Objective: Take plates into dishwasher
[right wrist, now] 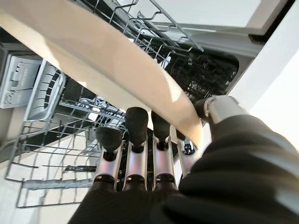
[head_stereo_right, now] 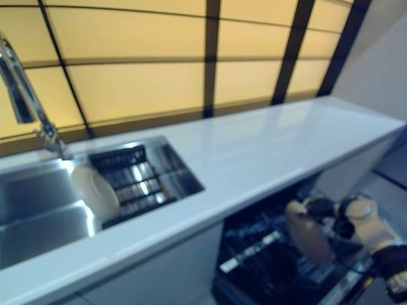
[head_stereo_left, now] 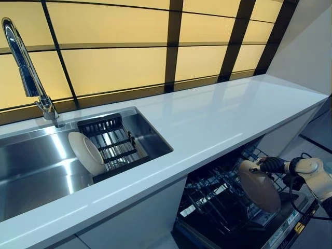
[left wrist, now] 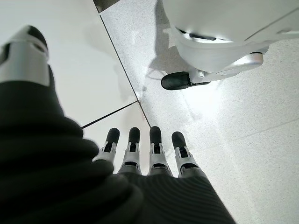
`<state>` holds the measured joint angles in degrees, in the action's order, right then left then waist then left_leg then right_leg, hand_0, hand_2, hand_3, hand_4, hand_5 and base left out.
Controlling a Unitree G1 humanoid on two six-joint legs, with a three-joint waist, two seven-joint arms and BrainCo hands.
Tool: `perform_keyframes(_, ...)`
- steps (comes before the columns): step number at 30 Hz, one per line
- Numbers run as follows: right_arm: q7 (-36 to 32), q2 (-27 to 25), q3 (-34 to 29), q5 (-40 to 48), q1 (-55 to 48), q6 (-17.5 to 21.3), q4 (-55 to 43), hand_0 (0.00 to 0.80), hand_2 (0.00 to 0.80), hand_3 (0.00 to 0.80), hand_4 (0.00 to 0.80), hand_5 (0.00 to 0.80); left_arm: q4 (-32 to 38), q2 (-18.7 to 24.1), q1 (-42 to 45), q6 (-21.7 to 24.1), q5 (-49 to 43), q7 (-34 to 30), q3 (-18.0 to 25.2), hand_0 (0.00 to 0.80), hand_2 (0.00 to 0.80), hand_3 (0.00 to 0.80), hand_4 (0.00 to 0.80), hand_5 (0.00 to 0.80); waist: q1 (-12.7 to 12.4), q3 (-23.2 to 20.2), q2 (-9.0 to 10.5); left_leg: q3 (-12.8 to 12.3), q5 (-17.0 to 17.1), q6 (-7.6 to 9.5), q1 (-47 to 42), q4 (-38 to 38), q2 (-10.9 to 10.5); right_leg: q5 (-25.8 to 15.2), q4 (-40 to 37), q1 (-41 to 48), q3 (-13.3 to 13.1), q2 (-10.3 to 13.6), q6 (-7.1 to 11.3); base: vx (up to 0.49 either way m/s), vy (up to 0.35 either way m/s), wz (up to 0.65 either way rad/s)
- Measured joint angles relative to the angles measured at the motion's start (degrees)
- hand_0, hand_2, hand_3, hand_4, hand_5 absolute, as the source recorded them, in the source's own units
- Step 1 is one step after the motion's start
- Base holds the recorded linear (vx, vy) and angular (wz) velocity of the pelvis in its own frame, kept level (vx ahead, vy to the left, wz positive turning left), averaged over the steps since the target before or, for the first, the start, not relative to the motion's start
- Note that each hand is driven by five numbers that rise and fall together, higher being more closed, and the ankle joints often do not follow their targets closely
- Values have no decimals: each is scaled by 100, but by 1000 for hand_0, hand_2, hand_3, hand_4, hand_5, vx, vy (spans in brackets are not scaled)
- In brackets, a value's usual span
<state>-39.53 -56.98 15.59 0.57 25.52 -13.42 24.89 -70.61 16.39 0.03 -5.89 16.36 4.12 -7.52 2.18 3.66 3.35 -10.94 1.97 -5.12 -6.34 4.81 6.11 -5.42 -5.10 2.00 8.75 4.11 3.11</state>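
The beige plate [head_stereo_left: 259,185] is in the right hand [head_stereo_left: 271,165], pinched at its rim between the thumb on one face and the fingers [right wrist: 137,122] on the other, as the right wrist view shows. It hangs tilted, nearly on edge, over the pulled-out wire rack [head_stereo_left: 218,199] of the open dishwasher [head_stereo_left: 244,228] under the tabletop [head_stereo_left: 207,119]. From these views I cannot tell whether its lower edge already touches the rack tines; it looks just above them, so I judge this plate to be mid-delivery and not yet set down.

A second, white plate [head_stereo_left: 86,153] leans on edge in the steel sink [head_stereo_left: 31,176], resting against the dark slatted drainer [head_stereo_left: 111,142] that sits in the basin below the faucet [head_stereo_left: 26,67]. It is well apart from the dishwasher and untouched by either hand.

The left hand [left wrist: 145,154] shows only in its own wrist view, fingers straight and relaxed, holding nothing, hanging over the pale floor [left wrist: 243,121].

The rack shows no other plate that I can make out, though much of it is dark and hidden. So the task looks to be in its early-to-middle part: the held plate has to be slotted between tines and released, then the sink plate fetched and loaded as well.
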Motion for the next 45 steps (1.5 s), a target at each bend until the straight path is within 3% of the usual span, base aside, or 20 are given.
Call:
perform_keyframes(22,70,745,385,-1042,-10,87,24,800,800,800,800,800,238,-11,9,8,4,-19,1,0,0,0,0,0,-38,149,-191,138,3,-3,12,-2,14,23,-4,64,130,5,-13,-3,-4,2)
perform_keyframes(32,191,1143,565,-1116,1,52,50,800,800,800,800,800,325,-11,12,7,8,-30,0,0,0,0,0,0,-195,191,-261,206,12,-11,30,-2,7,30,-4,81,193,17,-12,0,3,2)
perform_keyframes(45,255,1158,778,-1576,162,-52,335,800,800,800,800,800,409,-15,1,4,9,-74,-3,0,0,0,0,0,-314,198,-285,292,22,-18,69,-8,-2,38,-3,97,276,16,-21,5,-4,3)
